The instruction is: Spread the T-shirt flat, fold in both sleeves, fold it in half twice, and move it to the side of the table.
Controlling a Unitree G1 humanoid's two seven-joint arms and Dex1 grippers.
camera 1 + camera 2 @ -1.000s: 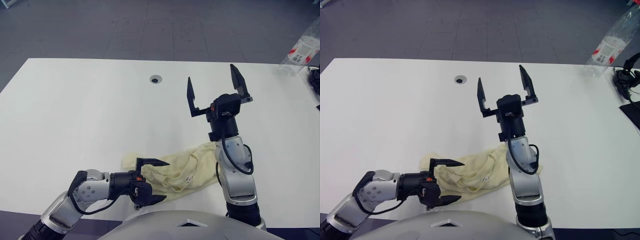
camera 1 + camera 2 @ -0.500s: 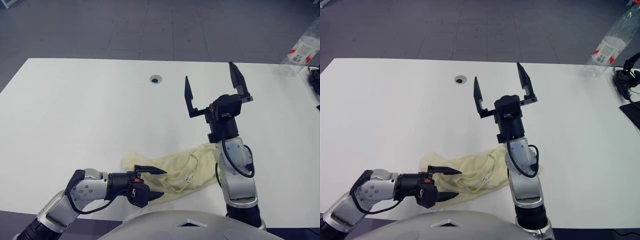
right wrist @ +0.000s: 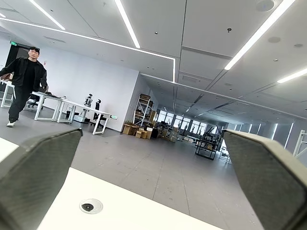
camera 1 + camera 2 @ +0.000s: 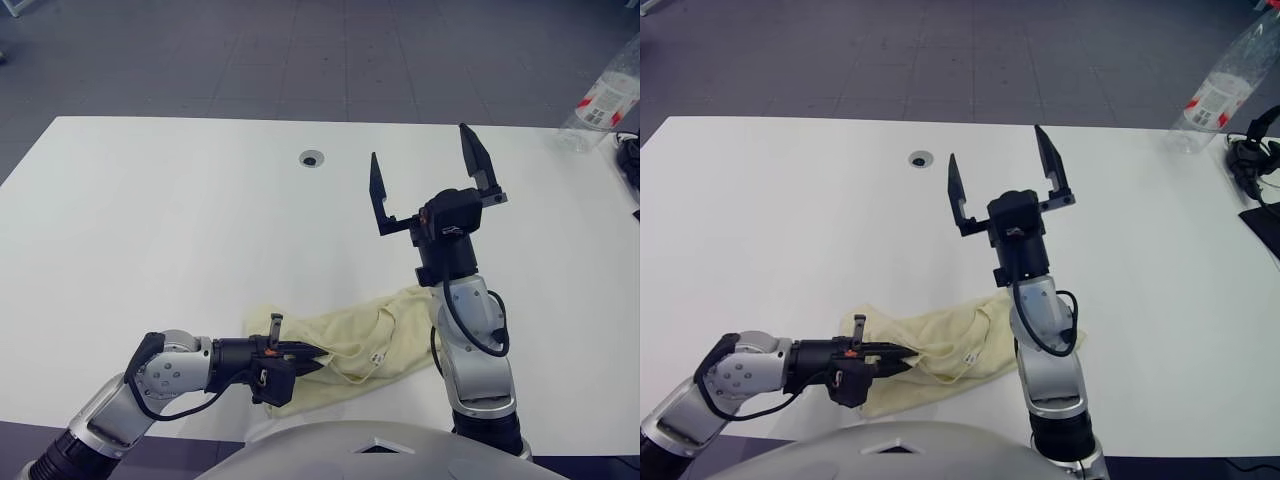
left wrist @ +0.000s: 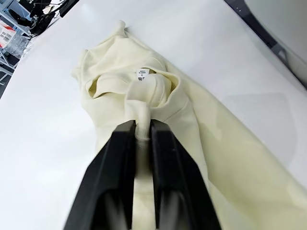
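Note:
A pale yellow T-shirt lies crumpled near the table's front edge, collar and white label facing up. My left gripper lies low at the shirt's left part, shut on a pinched fold of the cloth. My right gripper is raised above the table behind the shirt, fingers pointing up and wide open with nothing between them. The right forearm stands over the shirt's right end and hides part of it.
The white table has a small round cable hole at the back. A plastic bottle lies at the far right corner, and dark cables sit by the right edge.
My left gripper's fingers, open a second ago, have closed on the shirt's fabric at its left part. The right gripper has stayed raised and open, shifting only slightly.

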